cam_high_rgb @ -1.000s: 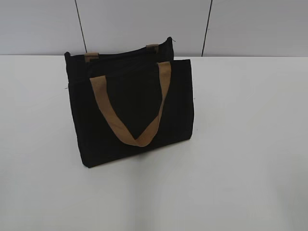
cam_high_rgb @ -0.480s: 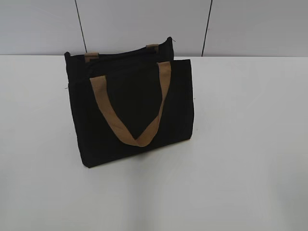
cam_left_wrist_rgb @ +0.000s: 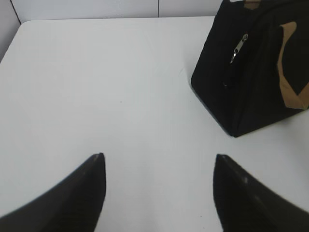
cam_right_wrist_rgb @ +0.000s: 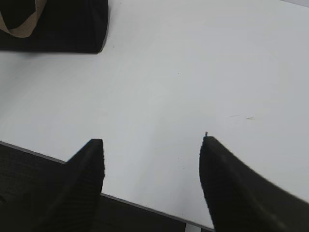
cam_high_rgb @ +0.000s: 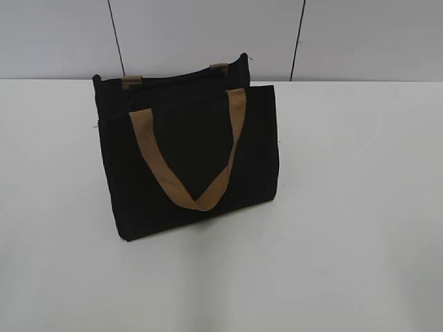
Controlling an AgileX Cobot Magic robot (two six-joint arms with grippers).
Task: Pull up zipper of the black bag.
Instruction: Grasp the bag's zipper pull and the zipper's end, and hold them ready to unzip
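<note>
The black bag (cam_high_rgb: 190,155) stands upright on the white table, its tan handle (cam_high_rgb: 190,159) hanging down the front. In the left wrist view the bag (cam_left_wrist_rgb: 251,77) is at the upper right, and the zipper's silver pull tab (cam_left_wrist_rgb: 238,47) hangs on its side end. My left gripper (cam_left_wrist_rgb: 157,162) is open and empty above bare table, short of the bag and to its left. My right gripper (cam_right_wrist_rgb: 152,145) is open and empty over the table's front edge. A corner of the bag (cam_right_wrist_rgb: 58,26) shows at the upper left of the right wrist view. Neither gripper shows in the exterior view.
The white table (cam_high_rgb: 346,207) runs wide around the bag. Its front edge (cam_right_wrist_rgb: 140,205) shows in the right wrist view, with dark floor below. A grey panelled wall (cam_high_rgb: 208,34) stands behind the table.
</note>
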